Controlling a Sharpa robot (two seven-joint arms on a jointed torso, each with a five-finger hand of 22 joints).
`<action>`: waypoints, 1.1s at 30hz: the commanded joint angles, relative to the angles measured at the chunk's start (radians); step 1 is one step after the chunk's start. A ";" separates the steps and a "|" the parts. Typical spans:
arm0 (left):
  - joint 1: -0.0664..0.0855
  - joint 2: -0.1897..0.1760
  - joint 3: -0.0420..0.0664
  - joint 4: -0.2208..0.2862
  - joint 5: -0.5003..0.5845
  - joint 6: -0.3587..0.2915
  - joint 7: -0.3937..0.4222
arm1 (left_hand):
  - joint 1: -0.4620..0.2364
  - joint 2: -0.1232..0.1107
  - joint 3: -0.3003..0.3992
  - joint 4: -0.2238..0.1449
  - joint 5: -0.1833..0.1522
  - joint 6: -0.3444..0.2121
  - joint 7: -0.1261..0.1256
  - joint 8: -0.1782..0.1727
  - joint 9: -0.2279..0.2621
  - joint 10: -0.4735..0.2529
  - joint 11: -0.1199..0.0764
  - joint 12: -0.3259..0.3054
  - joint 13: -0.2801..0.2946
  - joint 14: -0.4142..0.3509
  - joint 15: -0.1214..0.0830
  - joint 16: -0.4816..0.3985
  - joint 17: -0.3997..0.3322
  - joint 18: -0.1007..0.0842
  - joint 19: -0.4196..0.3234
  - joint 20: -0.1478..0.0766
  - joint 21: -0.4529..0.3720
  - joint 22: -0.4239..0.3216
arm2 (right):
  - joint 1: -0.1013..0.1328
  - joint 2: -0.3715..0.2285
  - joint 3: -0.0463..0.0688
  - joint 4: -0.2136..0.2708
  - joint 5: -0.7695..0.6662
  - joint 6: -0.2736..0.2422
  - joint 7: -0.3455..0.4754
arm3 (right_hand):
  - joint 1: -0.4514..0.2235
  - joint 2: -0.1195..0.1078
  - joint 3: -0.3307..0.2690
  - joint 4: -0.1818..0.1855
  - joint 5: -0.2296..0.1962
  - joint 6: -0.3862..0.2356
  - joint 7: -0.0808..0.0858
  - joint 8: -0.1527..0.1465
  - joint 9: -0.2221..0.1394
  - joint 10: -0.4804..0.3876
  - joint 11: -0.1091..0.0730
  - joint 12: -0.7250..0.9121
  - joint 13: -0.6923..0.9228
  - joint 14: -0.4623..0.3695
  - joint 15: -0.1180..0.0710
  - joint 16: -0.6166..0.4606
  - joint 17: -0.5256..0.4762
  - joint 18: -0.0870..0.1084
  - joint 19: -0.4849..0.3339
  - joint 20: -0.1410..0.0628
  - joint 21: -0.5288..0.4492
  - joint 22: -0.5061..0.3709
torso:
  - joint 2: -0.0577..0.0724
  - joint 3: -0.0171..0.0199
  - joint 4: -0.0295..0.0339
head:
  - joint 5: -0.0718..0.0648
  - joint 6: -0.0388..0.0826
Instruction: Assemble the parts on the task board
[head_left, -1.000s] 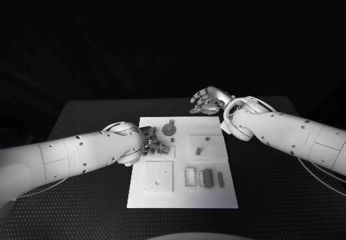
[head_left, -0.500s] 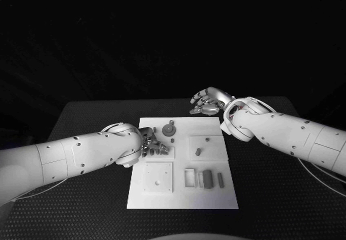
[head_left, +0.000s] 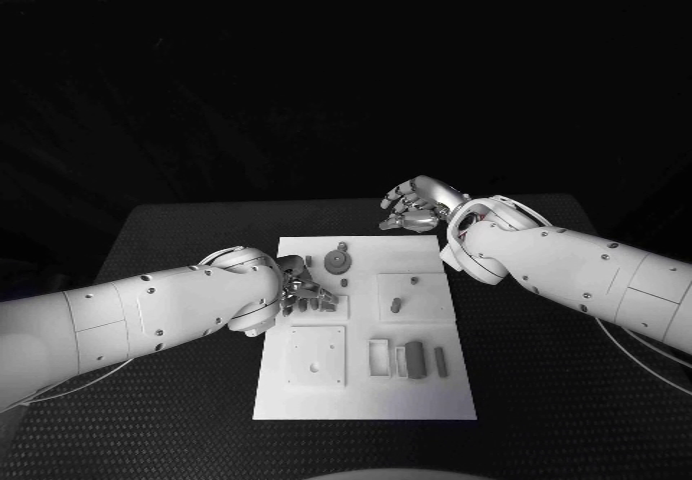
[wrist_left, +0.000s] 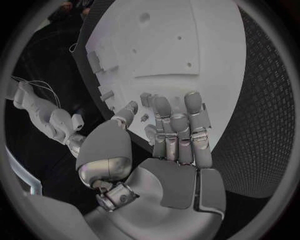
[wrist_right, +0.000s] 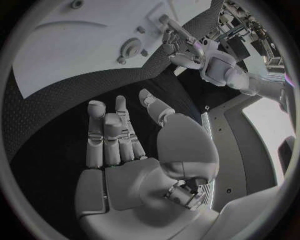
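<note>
Risk, left side: the silver many-fingered left hand sits low over the left edge of the white rectangular task board, fingers curled toward a small grey part; if they press off-centre, I judge the part could tip or skid, or the board could slide.
Risk, right side: the silver right hand hovers off the board at about 12 o'clock; a hurried reach could brush the round grey disc part.
Left hand pose: palm down, fingers bent together over the board edge; whether they actually pinch anything I cannot tell.
Right hand pose: raised above the black table, fingers loosely curled and apart, holding nothing.
Parts: grey oblong pieces lie near the board's 5 o'clock corner; a small peg stands on a square plate near the centre.
</note>
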 joint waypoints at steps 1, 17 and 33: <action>0.003 0.006 0.002 0.002 -0.077 -0.006 0.010 | 0.005 -0.004 0.000 0.007 -0.002 0.002 0.001 -0.005 0.001 -0.004 -0.001 0.004 -0.001 -0.004 -0.003 0.002 -0.002 0.006 -0.002 -0.002 -0.004 0.020 | -0.001 0.001 0.000 0.000 0.000 0.011 0.008 | -0.011 0.000 0.000 0.003 0.002 -0.002 0.010 0.004 -0.001 0.000 0.006 -0.005 0.001 -0.007 0.001 0.003 -0.001 0.061 -0.001 -0.007 -0.005 0.015 | 0.000 -0.0004 0.0005 | 0.000 0.002; 0.011 0.030 0.003 0.004 -0.102 0.014 -0.001 | -0.003 -0.017 -0.005 0.053 -0.002 -0.003 0.004 -0.013 0.003 -0.011 0.001 0.003 -0.003 -0.012 -0.001 0.001 -0.006 0.007 -0.010 -0.001 -0.009 0.019 | -0.001 0.004 0.000 -0.002 0.001 0.018 0.008 | -0.012 0.000 0.000 0.003 0.002 -0.003 0.010 0.005 -0.002 -0.001 0.006 -0.005 0.002 -0.007 0.001 0.003 -0.002 0.061 -0.001 -0.007 -0.005 0.015 | 0.001 0.0015 -0.0023 | -0.003 0.003; 0.011 0.050 0.002 -0.014 -0.105 0.038 -0.005 | 0.021 0.004 -0.022 0.067 -0.002 -0.007 0.006 -0.018 0.006 -0.015 0.003 0.004 -0.004 -0.016 0.001 0.003 -0.009 0.006 -0.014 0.000 -0.009 0.021 | -0.001 0.006 0.000 -0.002 0.001 0.020 0.008 | -0.013 0.000 0.001 0.003 0.002 -0.003 0.011 0.005 -0.002 -0.001 0.006 -0.005 0.002 -0.007 0.001 0.004 -0.002 0.061 -0.001 -0.007 -0.006 0.015 | 0.001 0.0008 -0.0011 | -0.007 0.002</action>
